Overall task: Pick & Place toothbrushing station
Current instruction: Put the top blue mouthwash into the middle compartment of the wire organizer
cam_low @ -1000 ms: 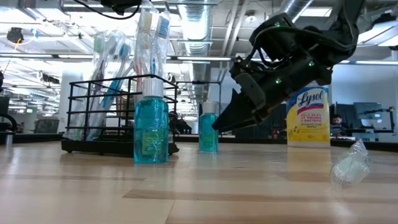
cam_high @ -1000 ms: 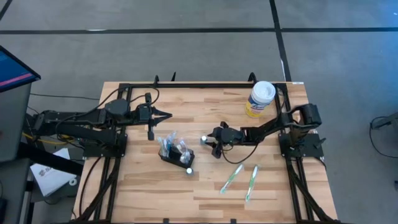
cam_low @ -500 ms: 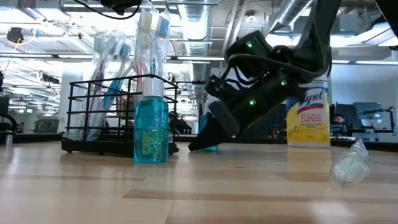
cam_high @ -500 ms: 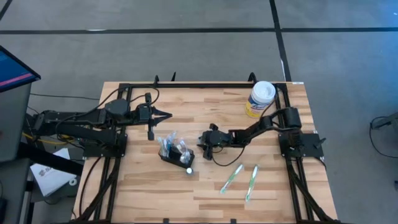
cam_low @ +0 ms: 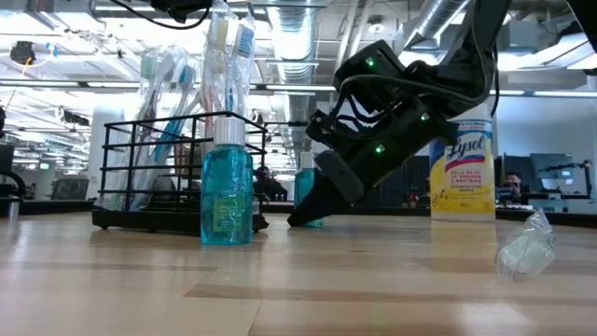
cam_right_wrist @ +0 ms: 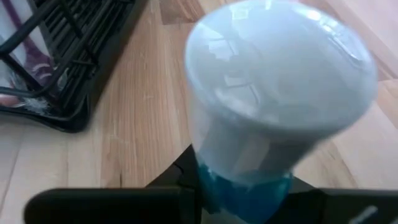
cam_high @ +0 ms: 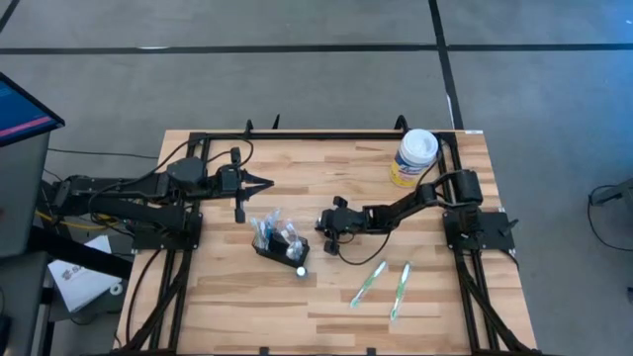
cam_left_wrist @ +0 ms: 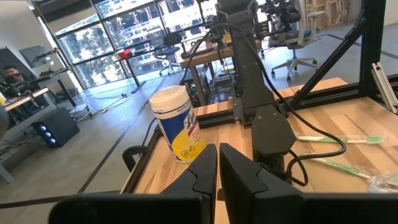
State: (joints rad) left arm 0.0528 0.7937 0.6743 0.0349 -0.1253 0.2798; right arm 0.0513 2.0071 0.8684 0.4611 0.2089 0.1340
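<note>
So far, partly stocked: the toothbrushing station (cam_high: 277, 242) sits mid-table holding wrapped brushes, one blue bottle (cam_low: 227, 194) beside it. My right gripper (cam_high: 324, 223) clamps a second blue bottle (cam_right_wrist: 273, 124). Two toothbrushes (cam_high: 384, 281) remain near-right. My left gripper (cam_high: 265, 181) waits shut, far-left.

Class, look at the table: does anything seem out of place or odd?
Two toothbrushes lie flat on the bare table, well apart from the toothbrushing station, where the other brushes stand upright. Nothing looks spilled.

Grey floor (cam_high: 297, 79), exposed ceiling ducts (cam_low: 308, 37), large windows (cam_left_wrist: 124, 31).
</note>
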